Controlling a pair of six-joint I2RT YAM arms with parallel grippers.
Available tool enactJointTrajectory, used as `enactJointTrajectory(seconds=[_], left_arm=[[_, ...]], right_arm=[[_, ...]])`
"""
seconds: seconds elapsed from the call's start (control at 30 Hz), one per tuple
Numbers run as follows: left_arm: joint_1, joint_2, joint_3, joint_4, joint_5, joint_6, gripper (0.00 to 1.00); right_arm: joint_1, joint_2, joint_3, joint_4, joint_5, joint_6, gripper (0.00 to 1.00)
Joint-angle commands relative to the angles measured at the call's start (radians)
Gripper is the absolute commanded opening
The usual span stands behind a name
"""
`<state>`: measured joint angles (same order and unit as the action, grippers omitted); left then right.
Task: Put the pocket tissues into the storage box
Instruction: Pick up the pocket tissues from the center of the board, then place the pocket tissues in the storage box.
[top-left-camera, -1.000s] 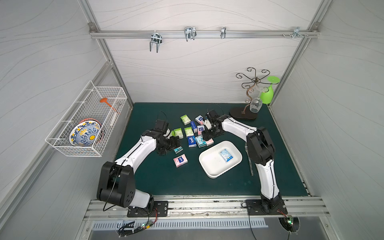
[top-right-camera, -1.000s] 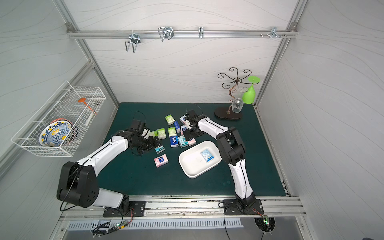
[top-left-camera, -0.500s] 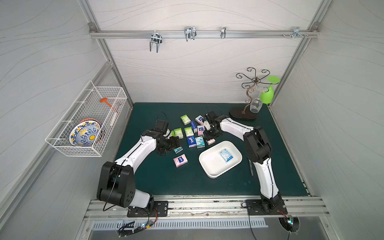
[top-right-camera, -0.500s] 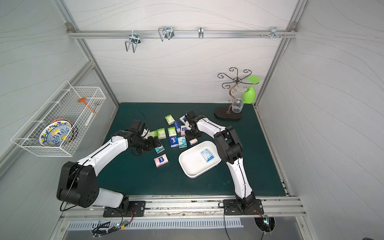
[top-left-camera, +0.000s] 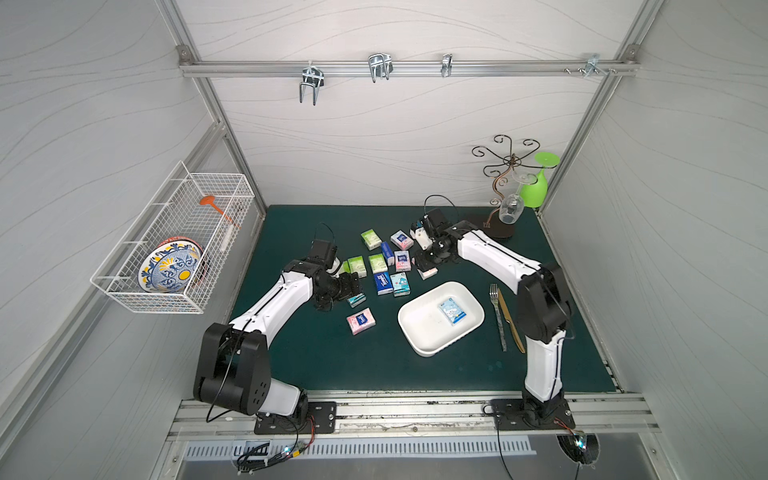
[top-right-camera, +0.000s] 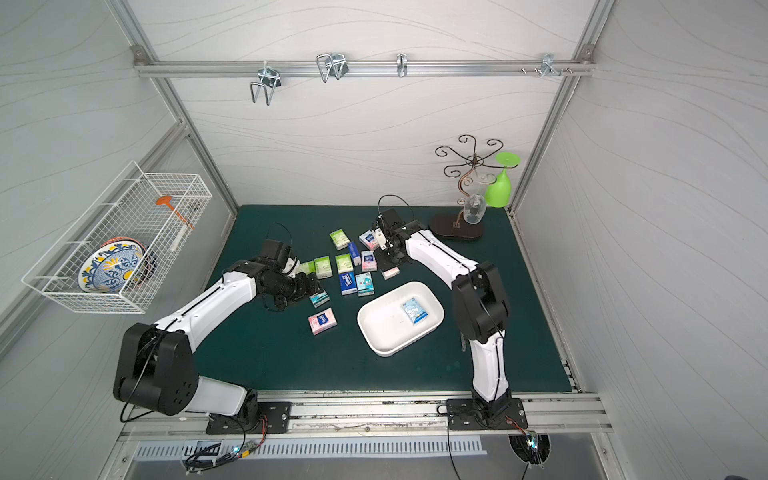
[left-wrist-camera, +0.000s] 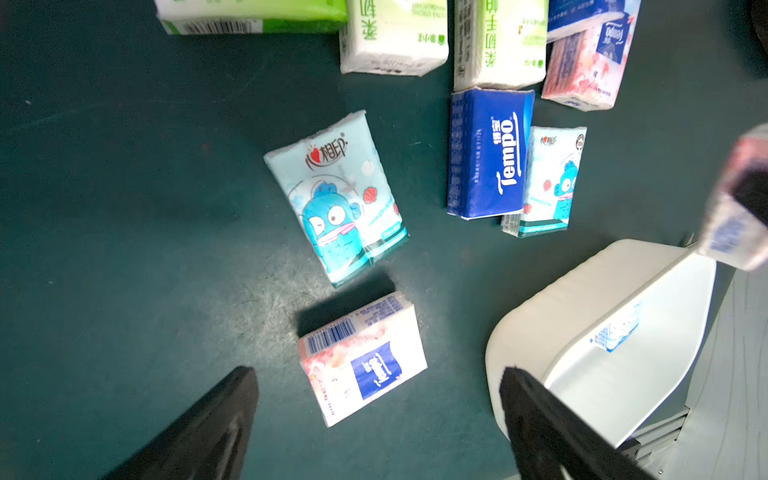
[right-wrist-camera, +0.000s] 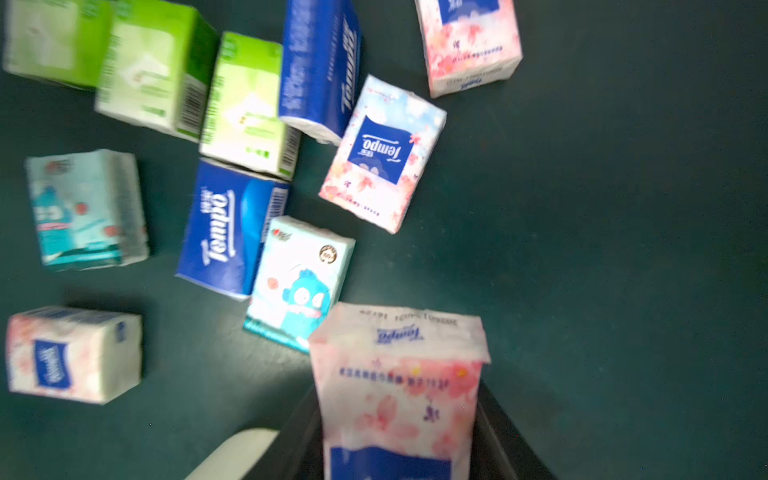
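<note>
1 packet (top-left-camera: 452, 311) lies in the storage box (top-left-camera: 419, 332), toward its right end. Most other pocket tissues (top-left-camera: 377, 263) lie clustered on the table (top-left-camera: 332, 361) behind and left of the box. A fork (top-left-camera: 498, 316) and knife (top-left-camera: 510, 322) lie side by side just right of it.

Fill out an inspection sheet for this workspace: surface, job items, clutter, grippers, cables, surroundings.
Surface: dark green mat; no spills seen.
Job's things: storage box holds one light blue packet; the other loose packets lie on the mat beside it.
Clutter: fork and knife beside the box; glass rack at the back corner.
Grippers: left gripper open, holding nothing, over the loose packets; right gripper shut on a pink packet.
Cables: wrist cable loop on each arm; loose wires by the front rail.
Surroundings: wire basket on the wall holds a patterned plate; hooks on the overhead rail.
</note>
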<state>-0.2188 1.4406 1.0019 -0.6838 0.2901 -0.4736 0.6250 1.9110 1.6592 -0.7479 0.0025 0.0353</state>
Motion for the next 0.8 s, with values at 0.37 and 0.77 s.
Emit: enactJointTrajectory(seconds=[0.37, 0.77], left_arm=[[-0.017, 0.035, 0.058, 0.006, 0.038, -0.023, 0.95], [-0.021, 0.04, 0.096, -0.008, 0.029, -0.042, 0.95]], right_arm=[[0.185, -0.429, -0.446, -0.097, 0.041, 0.156, 0.49], [0.222, -0.386, -0.624, 0.081, 0.049, 0.197, 0.49]])
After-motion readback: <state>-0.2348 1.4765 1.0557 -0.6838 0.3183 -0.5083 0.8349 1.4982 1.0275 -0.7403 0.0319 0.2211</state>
